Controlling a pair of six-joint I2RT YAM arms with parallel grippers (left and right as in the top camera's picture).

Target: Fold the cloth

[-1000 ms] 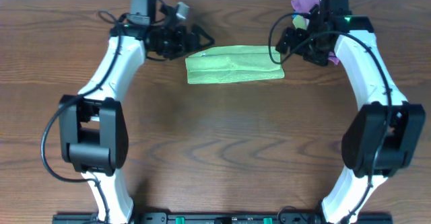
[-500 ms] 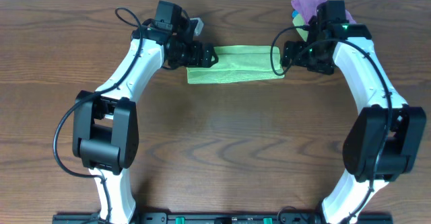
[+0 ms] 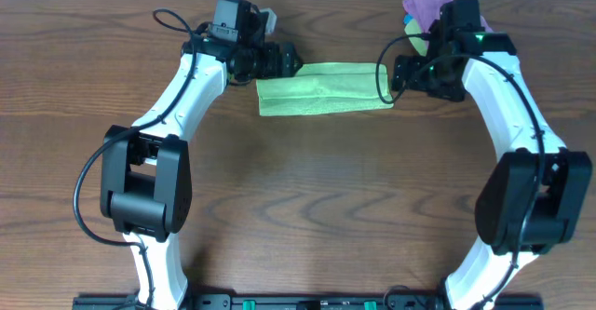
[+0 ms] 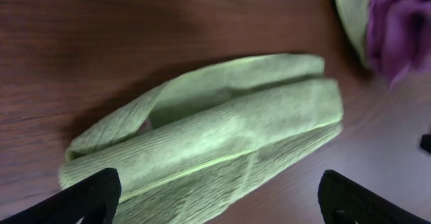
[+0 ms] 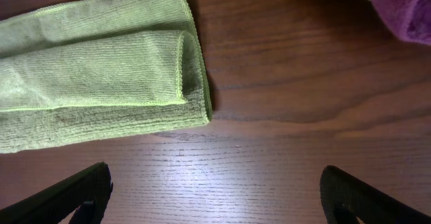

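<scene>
The lime-green cloth point(image 3: 321, 88) lies on the table folded into a long narrow strip, its layers loosely stacked. In the left wrist view the cloth point(image 4: 215, 143) runs diagonally, with its upper layer gaping at the left end. My left gripper point(image 3: 279, 60) hovers open just beyond the strip's left end, and the left gripper point(image 4: 219, 204) holds nothing. My right gripper point(image 3: 396, 73) hangs open at the strip's right end. The right wrist view has the cloth point(image 5: 94, 69) at upper left, with bare wood under the empty right gripper point(image 5: 215, 200).
A purple cloth point(image 3: 424, 5) bundled with a yellow-green one point(image 4: 350, 9) sits at the far edge behind the right arm. The brown wooden table point(image 3: 298, 189) stretches toward me, with both arm bases at the near edge.
The left gripper sank a little, staying by the cloth's left end. The right gripper shifted slightly toward the near edge. The cloth has kept its shape.
</scene>
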